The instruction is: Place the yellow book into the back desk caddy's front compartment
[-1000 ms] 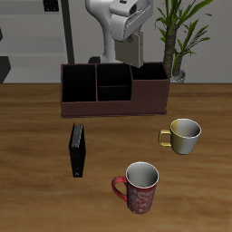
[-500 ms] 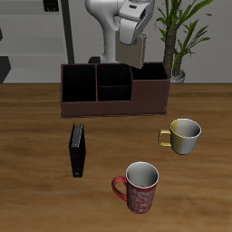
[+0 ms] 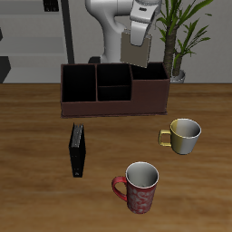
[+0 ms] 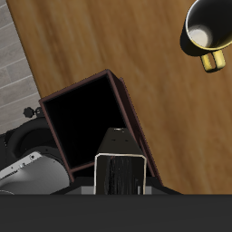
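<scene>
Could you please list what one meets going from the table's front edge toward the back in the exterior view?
Red mug → black book → yellow mug → caddy → yellow book held above it in the gripper.

i see even, soft light over the whole exterior view, bright enough that the wooden table (image 3: 36, 136) reads in a warm mid tone with no glare. shadows are faint: a thin dark edge along the base of the back desk caddy (image 3: 114, 89), and small soft patches under the mugs nearer the table's front edge than the caddy. the caddy's cells are flat black, no detail inside. both views are low in resolution and slightly soft, edges stair-stepped. in the wrist view the caddy's open cell (image 4: 86, 122) is pure black too.
</scene>
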Tool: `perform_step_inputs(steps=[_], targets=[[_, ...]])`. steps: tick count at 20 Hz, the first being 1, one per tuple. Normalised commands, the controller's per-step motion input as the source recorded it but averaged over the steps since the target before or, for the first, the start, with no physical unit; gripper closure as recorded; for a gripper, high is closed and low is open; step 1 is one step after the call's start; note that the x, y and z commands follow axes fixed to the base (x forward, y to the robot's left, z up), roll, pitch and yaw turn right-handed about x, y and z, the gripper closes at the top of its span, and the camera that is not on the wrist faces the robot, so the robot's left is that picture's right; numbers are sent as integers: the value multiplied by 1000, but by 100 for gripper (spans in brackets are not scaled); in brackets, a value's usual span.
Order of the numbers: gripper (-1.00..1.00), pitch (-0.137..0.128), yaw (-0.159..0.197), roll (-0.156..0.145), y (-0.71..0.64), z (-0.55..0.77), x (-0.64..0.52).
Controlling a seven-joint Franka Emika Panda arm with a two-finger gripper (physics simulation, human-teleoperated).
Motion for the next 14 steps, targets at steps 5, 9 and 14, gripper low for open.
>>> perform_step_inputs(steps=[5,9,14], targets=[[100,30,82,-26,-62,-69,-226],[100,8,96,-64,-127,-14,-145],[100,0,80,-41,-33,-60,-179]])
